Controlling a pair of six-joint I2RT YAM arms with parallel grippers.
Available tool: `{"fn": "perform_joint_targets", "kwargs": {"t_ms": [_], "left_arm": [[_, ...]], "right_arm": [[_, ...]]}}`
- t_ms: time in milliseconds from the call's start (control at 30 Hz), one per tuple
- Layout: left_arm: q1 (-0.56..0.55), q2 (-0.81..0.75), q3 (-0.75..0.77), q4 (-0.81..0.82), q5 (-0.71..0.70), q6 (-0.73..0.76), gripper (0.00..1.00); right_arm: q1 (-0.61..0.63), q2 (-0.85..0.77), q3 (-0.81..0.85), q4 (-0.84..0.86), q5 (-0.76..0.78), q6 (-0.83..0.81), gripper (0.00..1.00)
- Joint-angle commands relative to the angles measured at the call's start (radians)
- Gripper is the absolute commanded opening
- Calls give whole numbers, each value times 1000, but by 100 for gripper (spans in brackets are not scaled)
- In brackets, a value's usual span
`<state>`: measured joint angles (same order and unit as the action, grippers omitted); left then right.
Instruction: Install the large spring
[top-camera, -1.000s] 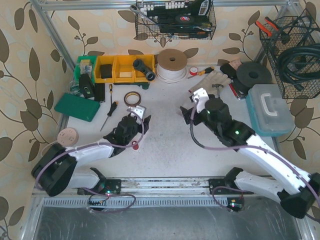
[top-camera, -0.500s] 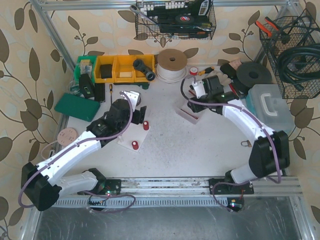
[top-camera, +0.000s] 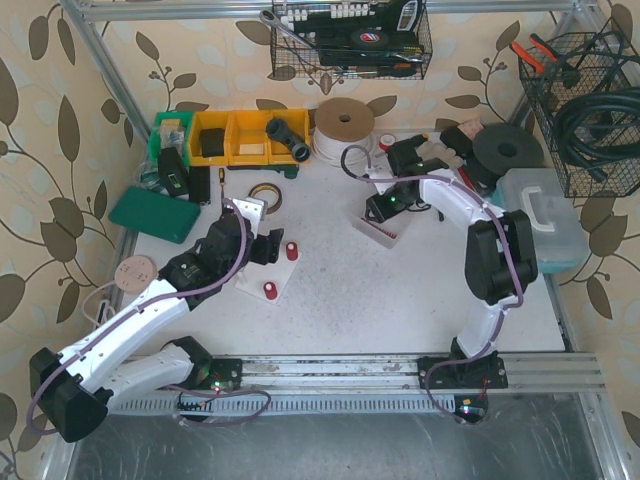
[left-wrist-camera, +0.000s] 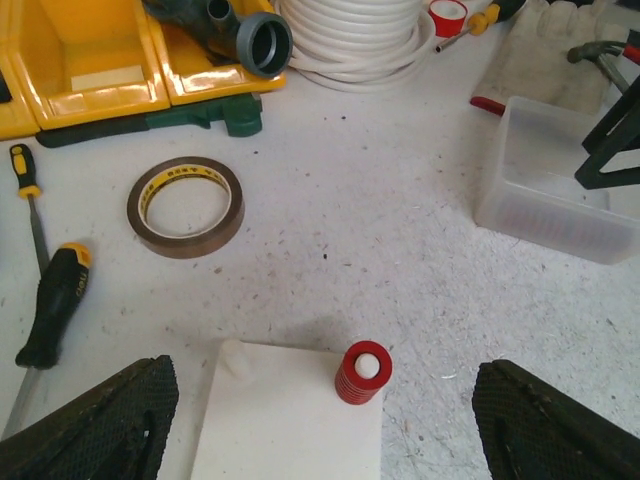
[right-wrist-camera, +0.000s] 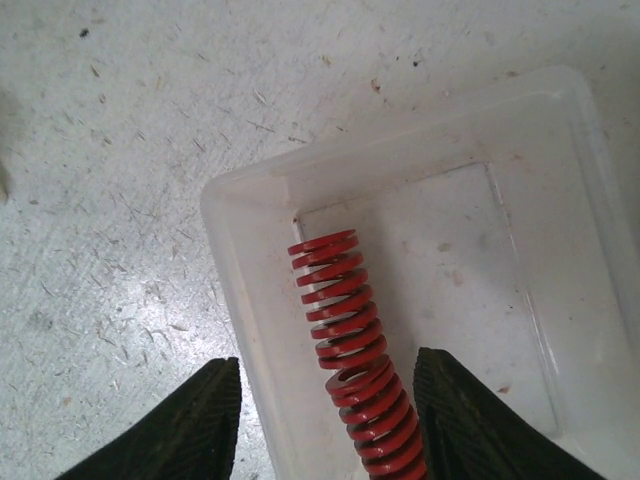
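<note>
Large spring (right-wrist-camera: 345, 320) points away from right gripper (right-wrist-camera: 328, 368) into clear tray (right-wrist-camera: 455, 250), not gripped; left gripper (left-wrist-camera: 322, 405) released.

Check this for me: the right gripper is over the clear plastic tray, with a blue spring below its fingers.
One thing is wrong: the spring is red, not blue, as the right wrist view shows. Otherwise right: the right gripper is over the clear plastic tray, with the red spring below its fingers.
</note>
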<state>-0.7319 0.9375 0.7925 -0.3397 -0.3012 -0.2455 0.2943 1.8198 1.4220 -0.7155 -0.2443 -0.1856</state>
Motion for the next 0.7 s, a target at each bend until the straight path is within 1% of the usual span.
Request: {"fn": "perform_joint_targets", "kwargs": {"t_ms": [0,67,200,433,533,667], "left_arm": [[12,-2,8,17,22,-39,83],[14,-3,6,15,4,-36,83],[14,-5,2,19,5,-37,84],[15,-1,9,15,0,-41,84],[15,-5,7,19,-2,-41,84],[17,-3,6,16,-7,-41,84]], "right_arm": [[-3,70,69,-93,-17,-60,51],[-3,99,79,-100,-9,-64,52],[-2,133,97,-107,-43,-65,53],[0,192,124,-131,33,-66,54],[-1,195,132,-120,37,-60,51],[-3,212,158,-129,-8,-76,46]]}}
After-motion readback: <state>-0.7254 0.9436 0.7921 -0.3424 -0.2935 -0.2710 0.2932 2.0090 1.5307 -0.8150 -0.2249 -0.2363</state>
